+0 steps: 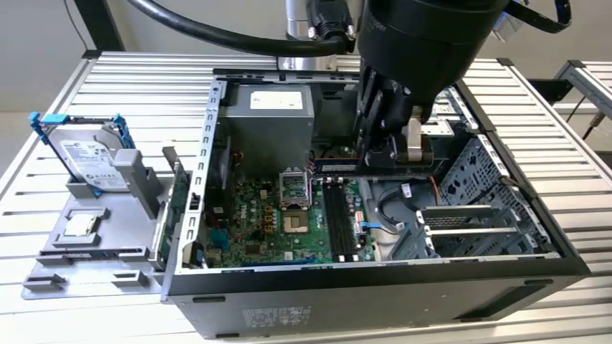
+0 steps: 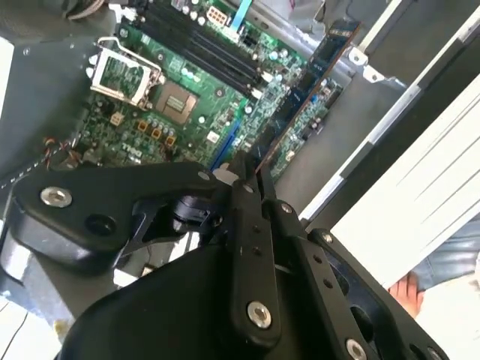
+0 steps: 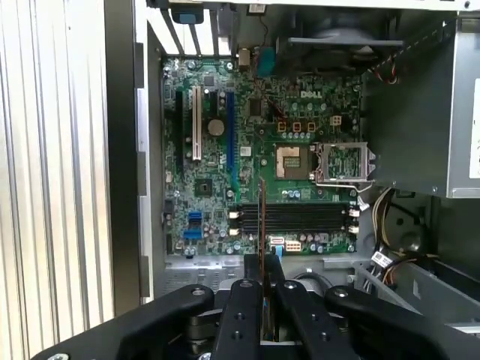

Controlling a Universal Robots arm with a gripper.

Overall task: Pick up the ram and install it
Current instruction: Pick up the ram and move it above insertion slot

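Second wrist view gives the clearest look at the long, thin, dark-blue ram (image 2: 304, 90). It is one stick, pinched near its middle between the closed fingers (image 2: 246, 217) of the black gripper (image 2: 251, 176). It juts out past them over the green motherboard (image 2: 187, 105). The gripped middle is buried between the fingers, and whether either end touches anything cannot be told. In the first wrist view the ram (image 3: 262, 217) appears edge-on, a thin line that crosses over the bank of black memory slots (image 3: 300, 217). Those slots lie side by side and look unfilled; their number is hard to count. Near them sits one square processor socket (image 3: 289, 161), its silver frame swung open.

In the exterior view the arm (image 1: 421, 43), bulky and black, covers the upper middle of the one open dark-grey computer case (image 1: 383, 294). The case lies on the slatted metal table (image 1: 134, 79). The gripper (image 1: 383, 154) reaches down inside the case and hides part of the ram. One grey power supply box (image 1: 272, 118) sits at the case's far end. On the exterior view's left, just beside the case, one silver hard drive in a blue bracket (image 1: 91, 154) stands tilted on a grey fixture tray (image 1: 105, 229). At an edge of the second wrist view, a patch of blue cloth (image 2: 457, 259) is cut off by the gripper's body, with too little showing to identify it.
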